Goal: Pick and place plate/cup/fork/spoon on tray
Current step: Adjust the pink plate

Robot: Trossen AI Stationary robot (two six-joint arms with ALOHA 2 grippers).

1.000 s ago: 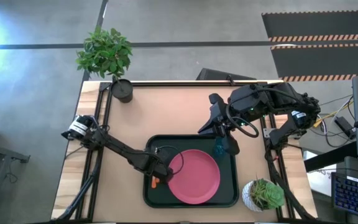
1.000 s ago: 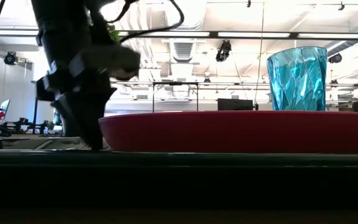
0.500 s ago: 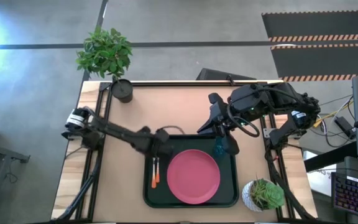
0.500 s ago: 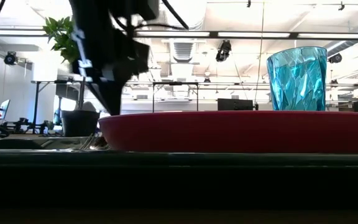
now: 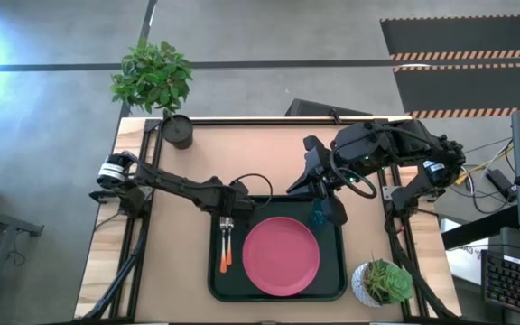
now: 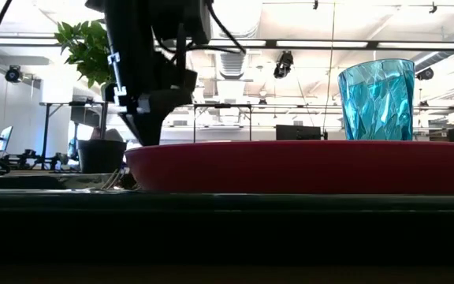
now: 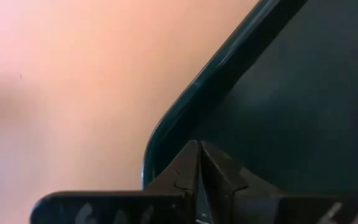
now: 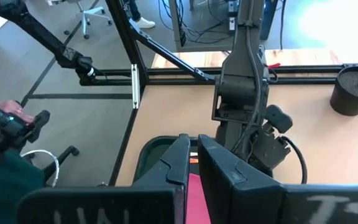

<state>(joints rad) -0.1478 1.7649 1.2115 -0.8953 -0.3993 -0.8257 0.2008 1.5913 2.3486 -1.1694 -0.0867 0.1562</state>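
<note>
The dark tray (image 5: 337,287) lies at the table's near middle. The pink plate (image 5: 281,255) lies flat in it (image 6: 306,167). The teal cup (image 5: 317,215) stands upright on the tray's far right part (image 6: 377,99). Two orange-handled utensils (image 5: 225,246) lie side by side on the tray left of the plate, silver ends toward the far edge; I cannot tell fork from spoon. My left gripper (image 5: 229,209) hangs shut and empty above the tray's far left corner (image 7: 166,134). My right gripper (image 5: 333,213) is shut, high above the table, and holds nothing.
A dark pot (image 5: 178,132) stands at the table's far left, with a leafy plant (image 5: 152,77) behind it. A small plant in a white pot (image 5: 382,282) stands at the near right. Bare tabletop (image 5: 170,262) lies left of the tray. A person's hand (image 8: 8,118) shows beyond the table.
My left gripper has risen from the tray's left part, beside the plate, and gone toward the table's far edge, ending over the tray's far left corner. The two orange-handled utensils now lie uncovered on the tray where it was.
</note>
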